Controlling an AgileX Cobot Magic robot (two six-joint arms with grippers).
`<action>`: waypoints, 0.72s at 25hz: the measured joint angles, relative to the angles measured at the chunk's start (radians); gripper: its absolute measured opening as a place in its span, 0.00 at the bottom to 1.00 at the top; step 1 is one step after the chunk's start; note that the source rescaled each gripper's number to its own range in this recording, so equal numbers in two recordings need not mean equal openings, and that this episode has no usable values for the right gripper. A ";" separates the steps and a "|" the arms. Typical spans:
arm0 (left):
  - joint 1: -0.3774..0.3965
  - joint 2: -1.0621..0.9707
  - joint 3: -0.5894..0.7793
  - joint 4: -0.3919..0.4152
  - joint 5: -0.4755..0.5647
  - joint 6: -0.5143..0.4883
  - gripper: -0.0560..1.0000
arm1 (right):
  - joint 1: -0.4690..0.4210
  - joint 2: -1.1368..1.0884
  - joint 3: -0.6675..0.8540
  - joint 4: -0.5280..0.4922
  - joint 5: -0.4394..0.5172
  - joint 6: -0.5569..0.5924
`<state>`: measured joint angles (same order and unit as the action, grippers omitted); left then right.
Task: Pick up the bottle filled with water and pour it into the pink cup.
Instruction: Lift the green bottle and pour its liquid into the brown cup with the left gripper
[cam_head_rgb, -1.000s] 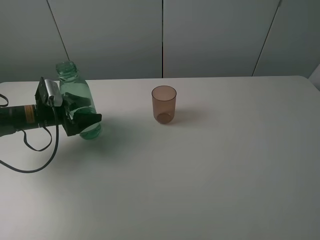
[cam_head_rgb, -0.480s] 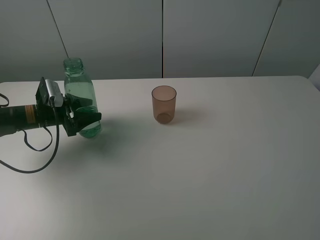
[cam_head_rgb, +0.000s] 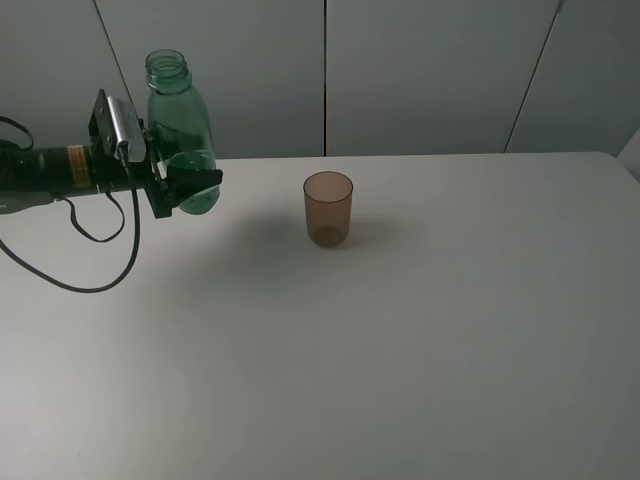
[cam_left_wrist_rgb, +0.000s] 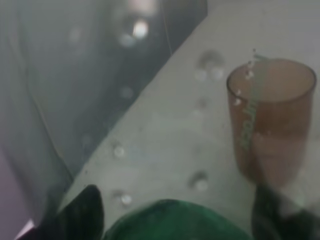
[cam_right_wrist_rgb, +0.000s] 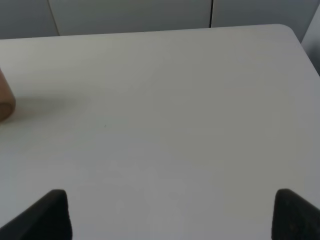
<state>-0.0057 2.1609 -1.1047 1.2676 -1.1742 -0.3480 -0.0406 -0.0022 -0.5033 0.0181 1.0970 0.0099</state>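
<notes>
Currently held: bottle (cam_head_rgb: 181, 120), near upright, open neck at the top, hanging clear of the surface (cam_head_rgb: 420, 350).
Left fingers (cam_head_rgb: 196, 181): you have them closed on the bottle's lower part, one on each side.
Bottle place: in the high view, at 10 o'clock from the cup (cam_head_rgb: 328, 209) and well apart from it.
Cup: upright on the surface, just toward 12 o'clock from the middle; your left wrist view shows it beyond the bottle's green base.
Right fingers (cam_right_wrist_rgb: 50, 214): spread wide, holding nothing, over the surface.
</notes>
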 joint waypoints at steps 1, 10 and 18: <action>-0.016 0.000 -0.050 0.005 0.008 -0.004 0.59 | 0.000 0.000 0.000 0.000 0.000 0.000; -0.136 0.152 -0.464 0.032 0.039 -0.060 0.59 | 0.000 0.000 0.000 0.000 0.000 0.000; -0.190 0.347 -0.763 0.077 0.033 -0.071 0.59 | 0.000 0.000 0.000 0.000 0.000 0.000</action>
<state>-0.1960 2.5077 -1.8678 1.3444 -1.1412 -0.4191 -0.0406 -0.0022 -0.5033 0.0181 1.0970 0.0099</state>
